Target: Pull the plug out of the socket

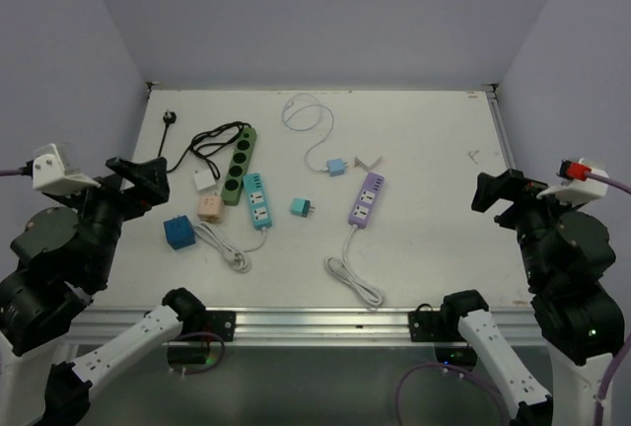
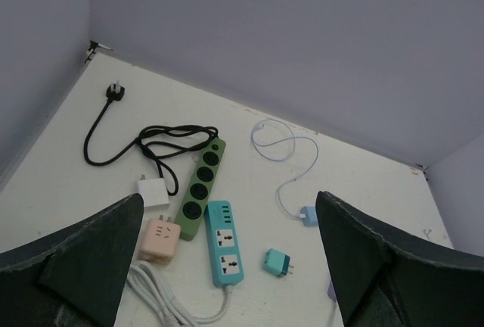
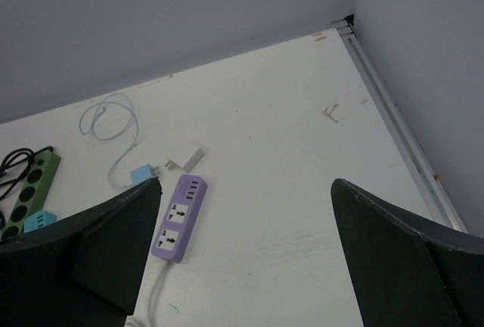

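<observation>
Both gape empty over the counter [image 1: 434, 150] edges: left claw [image 1: 146, 177], right claw [image 1: 496, 192]. No plug looks seated; the teal plug [image 1: 303, 207] lies loose between teal strip [image 1: 258, 201] and purple strip [image 1: 365, 199], prongs rightward, slightly nearer the left claw.

**A:** Where is there room to come down?

**B:** On the right. Between the purple strip [image 1: 366, 198] and the rail [image 1: 505, 145] the table [image 1: 444, 239] lies bare, front to back.

**A:** And the left?

**B:** Crowded. The green strip [image 1: 238, 164] and teal strip [image 1: 258, 199] lie close together, with the white adapter [image 1: 203, 179], pink adapter [image 1: 209, 207] and blue cube [image 1: 178, 233] packed just left of them. A black cord [image 1: 202, 140] loops behind, and a white cord [image 1: 229, 248] coils in front.

**A:** The middle?

**B:** There is a lane between the teal and purple strips. Only the teal plug [image 1: 303, 207] lies in it, touching neither. Farther back, the blue plug [image 1: 335, 167] and its thin cable [image 1: 311, 115] cross the lane.
</observation>
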You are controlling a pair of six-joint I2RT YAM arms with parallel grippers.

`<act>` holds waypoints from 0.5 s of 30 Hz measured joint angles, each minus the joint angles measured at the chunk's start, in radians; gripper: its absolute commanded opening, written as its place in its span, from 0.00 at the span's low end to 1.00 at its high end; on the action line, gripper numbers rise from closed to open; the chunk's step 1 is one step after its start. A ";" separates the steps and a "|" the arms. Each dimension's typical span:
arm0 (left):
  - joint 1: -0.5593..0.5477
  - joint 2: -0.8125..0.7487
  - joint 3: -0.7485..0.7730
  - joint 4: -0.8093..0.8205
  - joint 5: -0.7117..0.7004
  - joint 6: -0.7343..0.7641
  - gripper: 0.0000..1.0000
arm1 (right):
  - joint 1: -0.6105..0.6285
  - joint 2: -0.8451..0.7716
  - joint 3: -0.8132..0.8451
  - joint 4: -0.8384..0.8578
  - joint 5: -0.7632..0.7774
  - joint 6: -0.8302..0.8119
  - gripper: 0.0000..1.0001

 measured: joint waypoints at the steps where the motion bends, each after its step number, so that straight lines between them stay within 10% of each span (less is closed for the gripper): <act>1: 0.000 -0.018 0.015 -0.019 -0.007 0.006 0.99 | 0.000 -0.026 -0.002 0.003 0.002 -0.006 0.99; 15: 0.000 -0.224 0.035 -0.166 -0.076 0.026 1.00 | 0.027 -0.161 -0.032 0.035 0.006 -0.050 0.99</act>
